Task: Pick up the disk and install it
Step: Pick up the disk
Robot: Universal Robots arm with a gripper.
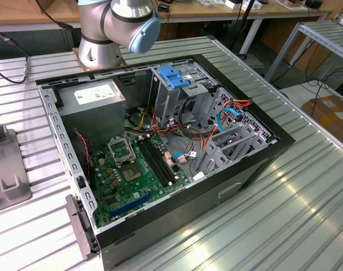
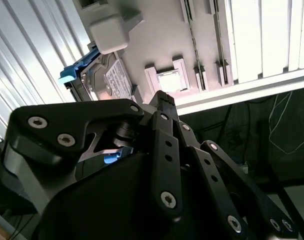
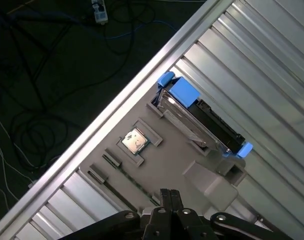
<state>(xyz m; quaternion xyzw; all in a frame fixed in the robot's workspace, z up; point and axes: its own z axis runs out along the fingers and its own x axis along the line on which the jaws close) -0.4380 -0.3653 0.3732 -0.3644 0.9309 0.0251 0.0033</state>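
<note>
Disk point(image 3: 202, 120) sat on edge in the grey tray point(image 3: 162, 165) on the counter point(image 3: 262, 60), long axis parallel to the counter ribs. Gripper point(image 3: 170, 192) hung over the tray, well apart from the disk. Jaws looked clenched, probably empty.

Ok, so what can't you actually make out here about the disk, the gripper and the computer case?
Disk: second wrist view, one end hidden behind the gripper.
Grey tray: exterior view, cut off by the picture's left edge.
Drive cage: exterior view, cables and its own walls hide the bays' insides.
Robot arm: exterior view, cut off by the top edge.
</note>
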